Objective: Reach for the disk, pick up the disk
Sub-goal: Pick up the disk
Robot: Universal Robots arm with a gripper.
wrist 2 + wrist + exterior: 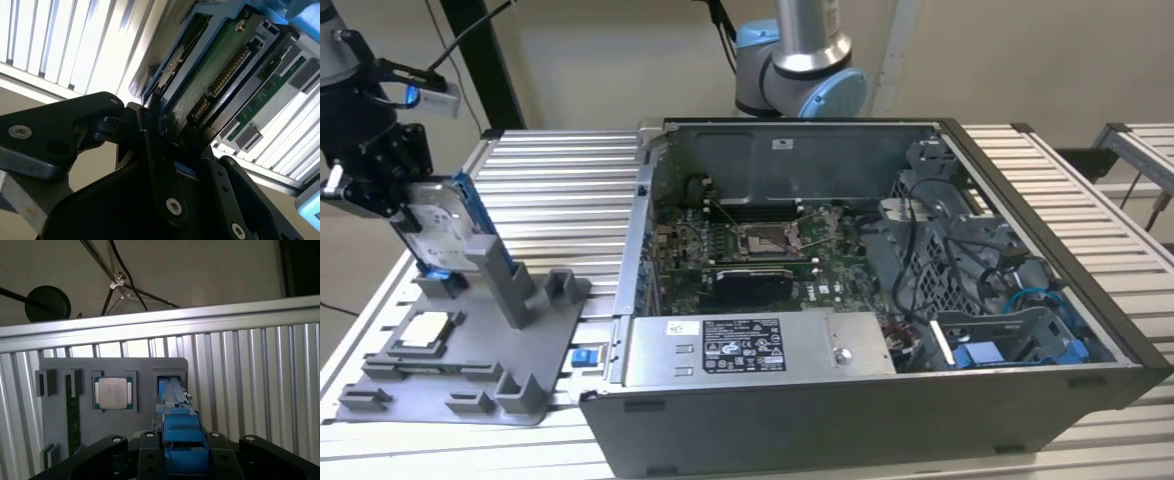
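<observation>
The disk (443, 222) stands on edge at the exterior view's left, its silver face and blue side rail upright over the back slot of the grey fixture (474, 395). My gripper (408, 205) comes at it from the left, fingers closed on its upper part. In the second wrist view the disk's green circuit-board underside (210, 75) sits clamped between the black fingers (150, 125). The first wrist view looks along the blue rail (175, 390), which runs from the gripper (184, 445) down to the fixture slot. I cannot tell whether the disk's lower end rests in the slot.
The fixture also holds a small square silver chip (427, 330) (114, 392) and a green memory stick (73, 412). An open computer case (854, 290) fills the middle of the slatted metal table (560, 190). The arm's base (798, 70) stands behind it.
</observation>
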